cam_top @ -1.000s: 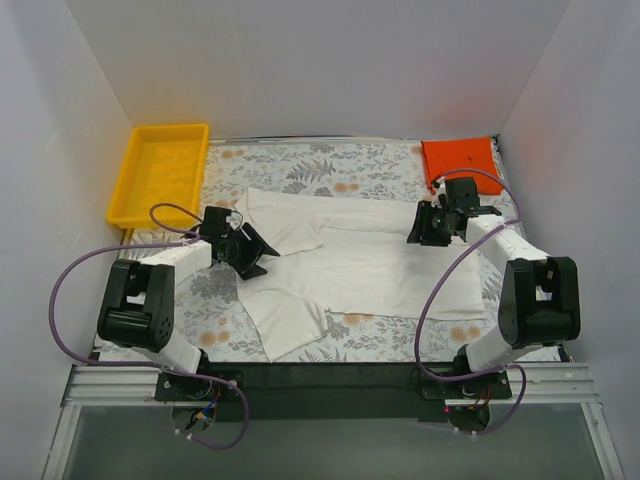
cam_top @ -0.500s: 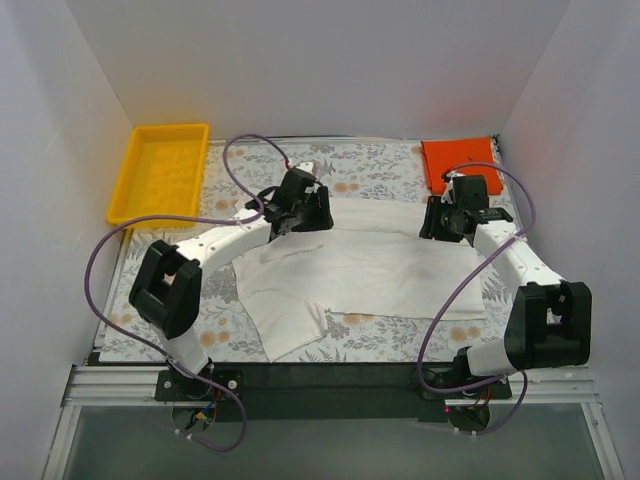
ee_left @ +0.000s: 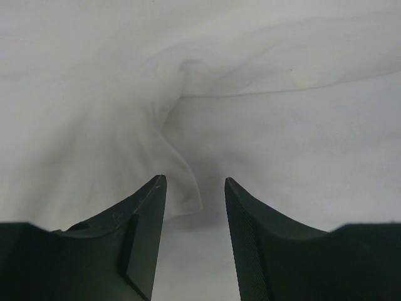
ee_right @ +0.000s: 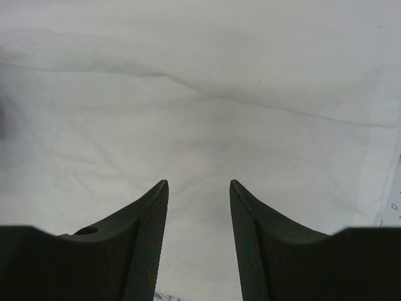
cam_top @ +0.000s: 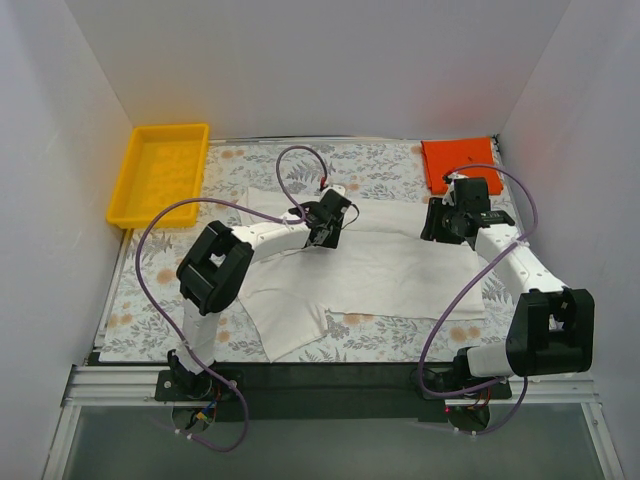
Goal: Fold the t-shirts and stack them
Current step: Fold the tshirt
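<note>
The white t-shirt (cam_top: 380, 265) lies spread and partly folded on the flowered cloth in the middle of the table. The orange-red t-shirt (cam_top: 458, 163) sits folded at the back right corner. My left gripper (cam_top: 325, 225) reaches far over to the white shirt's upper middle. In the left wrist view it (ee_left: 194, 182) is open, with a raised fold of the white cloth (ee_left: 182, 157) just ahead of its tips. My right gripper (cam_top: 445, 222) hovers over the shirt's upper right part. It (ee_right: 198, 183) is open, with only flat white cloth (ee_right: 200, 94) below it.
A yellow plastic tray (cam_top: 160, 172) stands at the back left. White walls close in the table on three sides. Purple cables loop from both arms. A strip of flowered tablecloth (cam_top: 300, 160) shows behind the white shirt.
My left arm has swung from the shirt's left side across to its upper middle, and its jaws have narrowed a little. My right gripper has shifted slightly right and back.
</note>
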Robot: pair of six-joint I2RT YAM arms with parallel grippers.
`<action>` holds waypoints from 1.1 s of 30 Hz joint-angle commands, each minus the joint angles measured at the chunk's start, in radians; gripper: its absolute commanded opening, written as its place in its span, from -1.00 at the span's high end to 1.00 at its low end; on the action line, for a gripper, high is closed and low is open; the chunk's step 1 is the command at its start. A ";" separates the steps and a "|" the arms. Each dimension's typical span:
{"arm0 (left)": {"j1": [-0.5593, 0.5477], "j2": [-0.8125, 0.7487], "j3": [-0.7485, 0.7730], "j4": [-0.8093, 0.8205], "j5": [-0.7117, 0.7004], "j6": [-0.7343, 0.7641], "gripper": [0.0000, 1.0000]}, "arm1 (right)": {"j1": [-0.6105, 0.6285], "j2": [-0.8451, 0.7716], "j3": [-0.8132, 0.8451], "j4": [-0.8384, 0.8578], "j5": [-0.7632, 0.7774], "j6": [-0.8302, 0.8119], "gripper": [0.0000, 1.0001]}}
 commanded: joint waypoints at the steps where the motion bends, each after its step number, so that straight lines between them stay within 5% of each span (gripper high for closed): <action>1: -0.016 -0.010 0.045 0.017 -0.070 0.037 0.20 | 0.004 -0.039 -0.021 -0.007 0.003 -0.015 0.14; 5: -0.023 0.001 0.047 0.008 -0.079 0.040 0.33 | 0.006 -0.045 -0.034 -0.007 0.003 -0.018 0.14; 22: -0.039 0.024 0.042 -0.047 -0.110 0.032 0.36 | 0.006 -0.037 -0.039 -0.005 0.003 -0.016 0.14; 33: -0.042 0.004 0.080 -0.063 -0.090 0.042 0.76 | 0.006 -0.037 -0.035 -0.007 0.004 -0.016 0.14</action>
